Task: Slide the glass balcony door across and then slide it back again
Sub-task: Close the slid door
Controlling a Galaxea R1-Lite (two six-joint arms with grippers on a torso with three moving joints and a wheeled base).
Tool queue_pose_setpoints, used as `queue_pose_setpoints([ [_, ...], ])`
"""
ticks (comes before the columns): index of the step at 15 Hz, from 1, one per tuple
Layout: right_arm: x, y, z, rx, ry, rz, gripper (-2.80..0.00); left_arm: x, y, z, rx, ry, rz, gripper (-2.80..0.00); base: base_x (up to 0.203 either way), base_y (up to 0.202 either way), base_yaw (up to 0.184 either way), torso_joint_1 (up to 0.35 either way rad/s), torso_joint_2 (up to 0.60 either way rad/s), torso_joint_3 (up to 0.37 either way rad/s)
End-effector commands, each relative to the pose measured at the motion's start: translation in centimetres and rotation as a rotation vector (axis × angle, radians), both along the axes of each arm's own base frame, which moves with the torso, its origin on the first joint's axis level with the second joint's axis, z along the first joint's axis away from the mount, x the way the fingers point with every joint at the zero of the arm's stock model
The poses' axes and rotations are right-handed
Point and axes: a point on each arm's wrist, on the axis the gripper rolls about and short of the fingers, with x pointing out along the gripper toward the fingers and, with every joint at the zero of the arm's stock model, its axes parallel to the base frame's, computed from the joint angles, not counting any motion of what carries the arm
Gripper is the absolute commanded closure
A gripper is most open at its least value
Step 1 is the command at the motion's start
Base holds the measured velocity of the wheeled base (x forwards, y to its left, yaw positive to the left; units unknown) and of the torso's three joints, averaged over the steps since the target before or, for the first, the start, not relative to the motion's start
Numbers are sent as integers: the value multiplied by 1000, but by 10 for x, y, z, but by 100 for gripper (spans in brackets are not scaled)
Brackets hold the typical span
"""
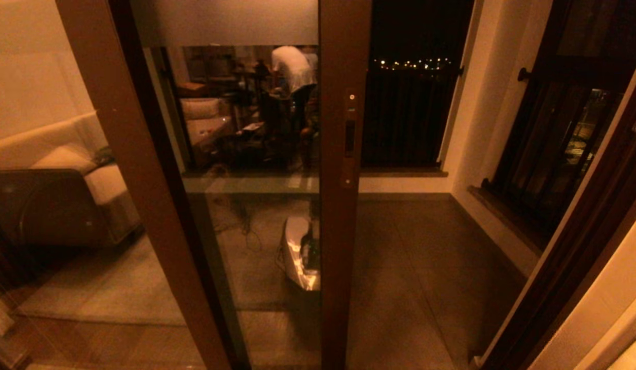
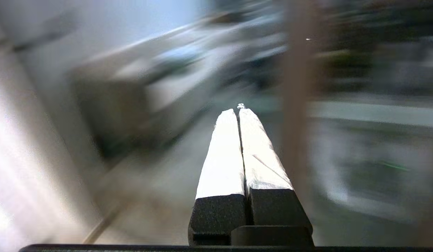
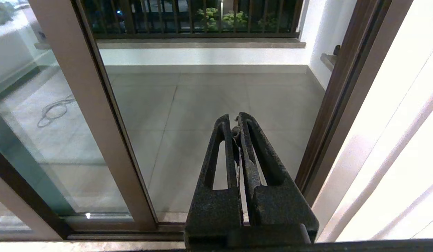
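Rough black-foam fingers of the right pincer (image 3: 236,120) are pressed together, empty, just inside the door track. The left pincer (image 2: 239,111), pale wedge pads flat against each other, also holds nothing. Beyond them, the glass balcony door (image 1: 338,205) stands partly slid across, its smooth brown upright bearing a slim recessed handle plate (image 1: 350,137). Past the door lie matte grey floor tiles (image 3: 209,101) and dark window bars (image 1: 405,113).
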Motion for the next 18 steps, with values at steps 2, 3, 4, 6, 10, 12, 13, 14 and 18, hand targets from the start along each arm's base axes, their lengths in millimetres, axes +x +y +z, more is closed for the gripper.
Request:
queue_pose_setpoints([
  [2,0,0,0,-1,1,1,0,-7,-2,11,63,-21,-329,0,0,0,0,0,0,0],
  [3,0,0,0,-1,1,1,0,-12,1,10,59,11,-371,0,0,0,0,0,0,0],
  [4,0,0,0,-1,1,1,0,-18,1,2,58,23,-378,0,0,0,0,0,0,0],
  [6,0,0,0,-1,1,1,0,-18,0,-35,50,83,-375,0,0,0,0,0,0,0],
  [10,0,0,0,-1,1,1,0,21,0,-132,59,235,-384,0,0,0,0,0,0,0],
  [12,0,0,0,-1,1,1,0,25,0,-151,-1,207,-398,0,0,0,0,0,0,0],
  [13,0,0,0,-1,1,1,0,22,0,-150,-17,188,-388,0,0,0,0,0,0,0],
  [14,0,0,0,-1,1,1,0,23,2,-153,3,197,-334,0,0,0,0,0,0,0],
  [18,0,0,0,-41,4,-1,0,25,2,-154,-15,153,-337,0,0,0,0,0,0,0],
])
